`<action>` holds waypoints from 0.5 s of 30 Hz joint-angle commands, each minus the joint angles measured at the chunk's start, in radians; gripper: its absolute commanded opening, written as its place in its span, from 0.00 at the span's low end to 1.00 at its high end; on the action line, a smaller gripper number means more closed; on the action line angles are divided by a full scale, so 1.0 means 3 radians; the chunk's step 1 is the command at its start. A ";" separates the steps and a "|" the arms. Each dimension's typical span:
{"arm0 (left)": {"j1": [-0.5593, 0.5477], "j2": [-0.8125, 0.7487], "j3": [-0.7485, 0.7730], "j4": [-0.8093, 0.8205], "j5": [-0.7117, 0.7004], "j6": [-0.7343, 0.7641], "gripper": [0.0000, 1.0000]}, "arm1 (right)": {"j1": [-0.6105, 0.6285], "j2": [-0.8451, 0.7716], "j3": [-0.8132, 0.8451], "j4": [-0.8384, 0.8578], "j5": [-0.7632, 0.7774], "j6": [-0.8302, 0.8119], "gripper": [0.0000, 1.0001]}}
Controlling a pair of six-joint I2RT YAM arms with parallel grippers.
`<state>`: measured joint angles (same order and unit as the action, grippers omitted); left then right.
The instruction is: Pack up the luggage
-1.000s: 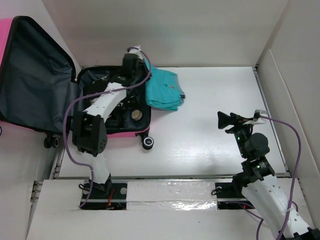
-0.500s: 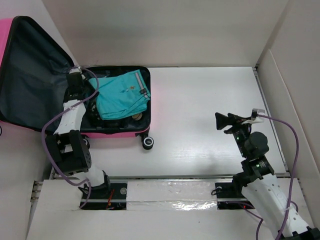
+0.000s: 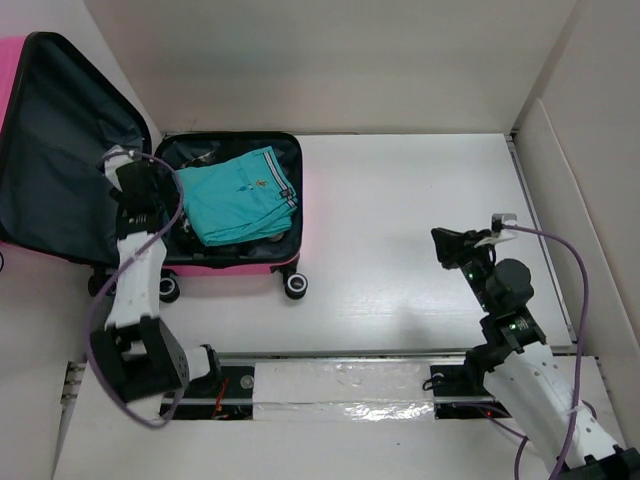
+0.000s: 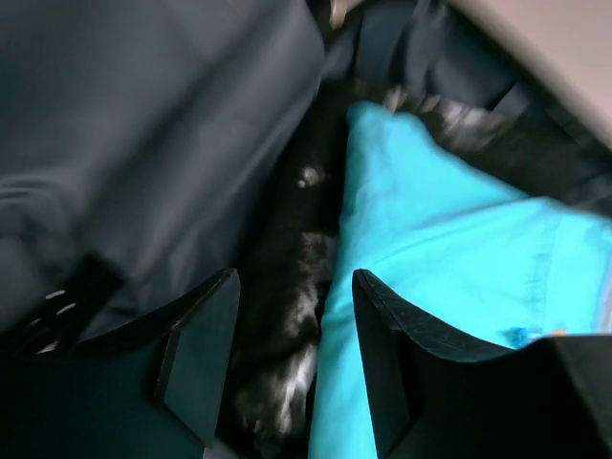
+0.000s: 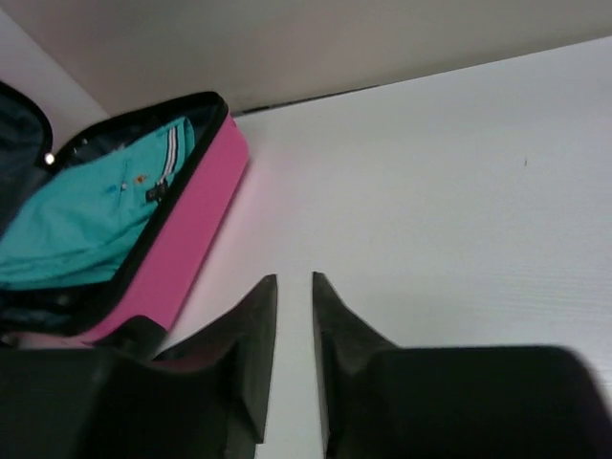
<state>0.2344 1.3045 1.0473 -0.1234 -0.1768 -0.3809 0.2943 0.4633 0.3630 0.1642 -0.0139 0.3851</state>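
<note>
The luggage [image 3: 240,268] is a pink hard-shell suitcase lying open at the left of the table, its dark-lined lid [image 3: 60,150] leaning back to the left. A folded teal garment [image 3: 235,195] lies in its base on top of dark items. My left gripper [image 3: 152,205] hovers over the base's left edge; in the left wrist view it [image 4: 295,279] stands open and empty, with the teal garment [image 4: 459,277] just beyond its right finger. My right gripper [image 3: 450,243] hangs above the bare table at the right, and in the right wrist view its [image 5: 295,279] jaws are nearly together with nothing between them.
The suitcase's black wheels [image 3: 295,286] point toward the arms. Dark packed items [image 4: 296,239] show beside the garment. White walls enclose the table, with an angled panel [image 3: 570,200] at the right. The pink shell [image 5: 182,249] lies left of my right gripper.
The left arm swung from the suitcase's right side to its left edge, carrying the teal garment off the table into the base, then let go. The right gripper's jaws closed.
</note>
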 commanded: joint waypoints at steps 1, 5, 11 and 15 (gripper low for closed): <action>0.0006 -0.0870 -0.0243 0.0263 -0.0377 -0.0050 0.48 | 0.0006 0.0168 0.0175 0.0173 -0.0311 -0.0123 0.16; 0.0006 -0.1264 -0.0193 -0.0180 -0.1049 -0.0019 0.35 | 0.0006 0.0465 0.0298 0.0128 -0.0633 -0.0215 0.00; 0.0006 -0.1418 -0.0214 -0.0767 -0.2241 -0.0146 0.00 | 0.0037 0.0649 0.0278 0.0286 -0.0879 -0.0235 0.00; 0.0006 -0.1373 -0.0045 -0.1229 -0.2330 -0.0448 0.00 | 0.0037 0.0670 0.0314 0.0266 -0.0966 -0.0276 0.02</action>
<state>0.2367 0.8757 0.9859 -0.3412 -0.7471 -0.4435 0.2962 0.6659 0.4034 0.1875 -0.2493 0.3305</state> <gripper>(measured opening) 0.003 0.020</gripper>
